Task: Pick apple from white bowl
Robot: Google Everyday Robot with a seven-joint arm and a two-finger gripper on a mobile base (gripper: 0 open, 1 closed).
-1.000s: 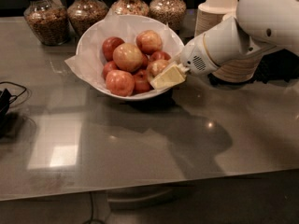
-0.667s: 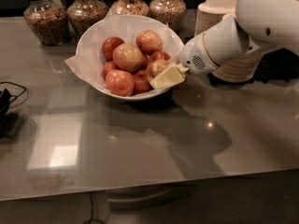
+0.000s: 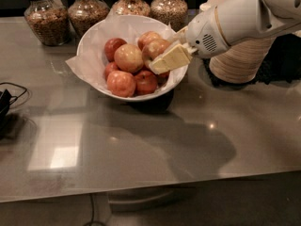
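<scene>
Gripping the apple [image 3: 154,47] as I watch: the gripper [image 3: 158,59] sits over the right side of the white bowl [image 3: 136,97], with its fingers [image 3: 170,59] closed on the fruit. The near finger is a flat, cream-coloured paddle. It lies slantwise across the apple's lower right flank and touches it, while the other finger is hidden behind the fruit. The apple is at the top right of the pile, a little above its neighbours, between that paddle and a rounder pale-pink apple [image 3: 128,58] in the middle of the heap.

The apple's skin is smooth and waxy, yellow-green with streaks of red-orange blush. Lower down sit smaller deep-red apples [image 3: 146,81], glossy and nearly round. The bowl is wide and shallow, and it is lined with crumpled white paper [image 3: 77,65] whose creased corner pokes out past the left rim.

The robot arm [image 3: 244,18] comes in from the right. It has a smooth white plastic shell, rounded like a sleeve, with a small patch of vent holes near the wrist. Behind it stands a stack of ribbed off-white disposable bowls [image 3: 240,60].

The table [image 3: 141,145] is grey and polished, and it shows a bright square of reflected light at the left. Along the back edge is a row of round glass jars [image 3: 46,20] filled with something brown and grainy. A black cable [image 3: 11,95] loops on the tabletop at the far left.
</scene>
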